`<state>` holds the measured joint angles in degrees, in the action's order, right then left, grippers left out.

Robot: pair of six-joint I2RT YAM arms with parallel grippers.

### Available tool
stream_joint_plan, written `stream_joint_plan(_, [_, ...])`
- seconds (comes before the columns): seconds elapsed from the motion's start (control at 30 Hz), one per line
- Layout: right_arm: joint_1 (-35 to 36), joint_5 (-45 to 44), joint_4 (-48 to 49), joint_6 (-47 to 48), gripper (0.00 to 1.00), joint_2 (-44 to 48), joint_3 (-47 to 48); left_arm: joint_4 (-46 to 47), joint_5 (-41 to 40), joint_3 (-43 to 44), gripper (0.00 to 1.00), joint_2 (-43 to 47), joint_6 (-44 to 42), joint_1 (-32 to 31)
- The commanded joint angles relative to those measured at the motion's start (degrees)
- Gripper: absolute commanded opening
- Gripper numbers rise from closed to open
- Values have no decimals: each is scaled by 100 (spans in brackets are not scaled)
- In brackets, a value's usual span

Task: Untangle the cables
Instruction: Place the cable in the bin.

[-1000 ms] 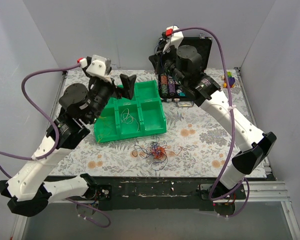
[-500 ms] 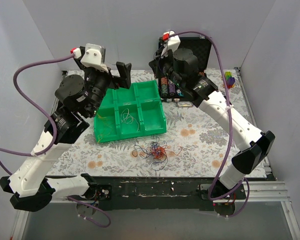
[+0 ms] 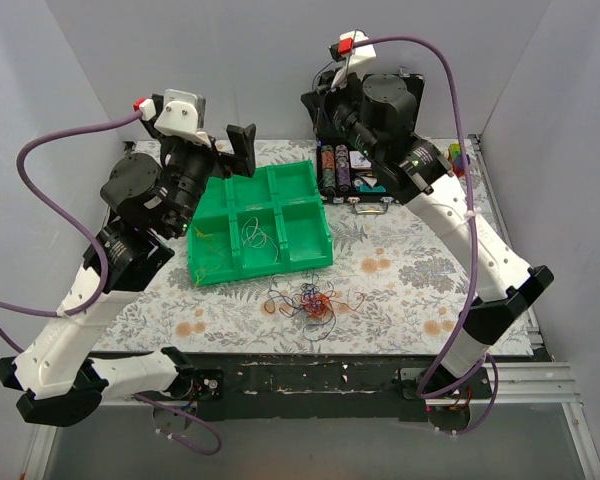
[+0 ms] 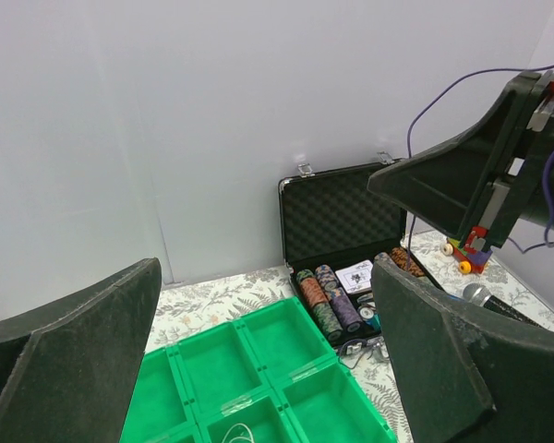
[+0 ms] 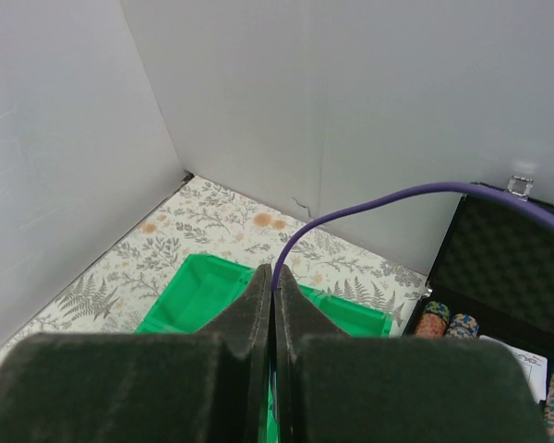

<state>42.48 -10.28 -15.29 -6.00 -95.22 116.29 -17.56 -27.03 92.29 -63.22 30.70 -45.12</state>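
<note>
The cables point(image 3: 311, 300) lie in a small tangle of red, orange, blue and black wire on the floral table, in front of the green tray point(image 3: 315, 250). Two thin loose wires rest in the tray's compartments point(image 3: 252, 235), and one shows in the left wrist view point(image 4: 229, 434). My left gripper point(image 3: 225, 150) hangs high above the tray's back left corner, open point(image 4: 266, 268) and empty. My right gripper point(image 3: 317, 108) is raised at the back over the case, shut point(image 5: 273, 269), with a thin purple wire held between its fingers. The purple wire runs out from its tips.
An open black case point(image 3: 400, 90) with stacked poker chips point(image 4: 328, 300) and a card deck stands behind the tray. Coloured toy blocks point(image 3: 458, 158) sit at the back right. Grey walls close in the table on three sides. The right arm point(image 4: 480, 175) shows in the left wrist view.
My left gripper has risen and swung back to the left, away from the tray, still open. My right gripper has lifted a little toward the back wall, still shut. The cables lie unmoved.
</note>
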Motion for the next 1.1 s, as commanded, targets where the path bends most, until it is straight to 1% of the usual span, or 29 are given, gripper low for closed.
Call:
stream_joint_plan(0.0, [-12, -18, 368, 90, 1, 346, -80, -81, 48, -18, 98, 47, -38, 30])
stream_joint_plan(0.37, [-12, 176, 360, -85, 1, 443, -519, -37, 198, -150, 98, 99, -64, 39])
stream_joint_plan(0.6, [-12, 325, 676, -244, 1, 574, -1582, -28, 198, -238, 98, 179, -99, 39])
stream_joint_plan(0.73, [-12, 159, 861, -112, 1, 671, -2118, -37, 242, -247, 98, 170, -99, 39])
stream_joint_plan(0.9, [-12, -26, 817, 99, 1, 610, -2242, -37, 277, -290, 98, 179, -99, 39])
stream_joint_plan(1.07, [-12, 280, 563, -32, 1, 268, -2155, -37, 286, -299, 98, 205, -108, 39])
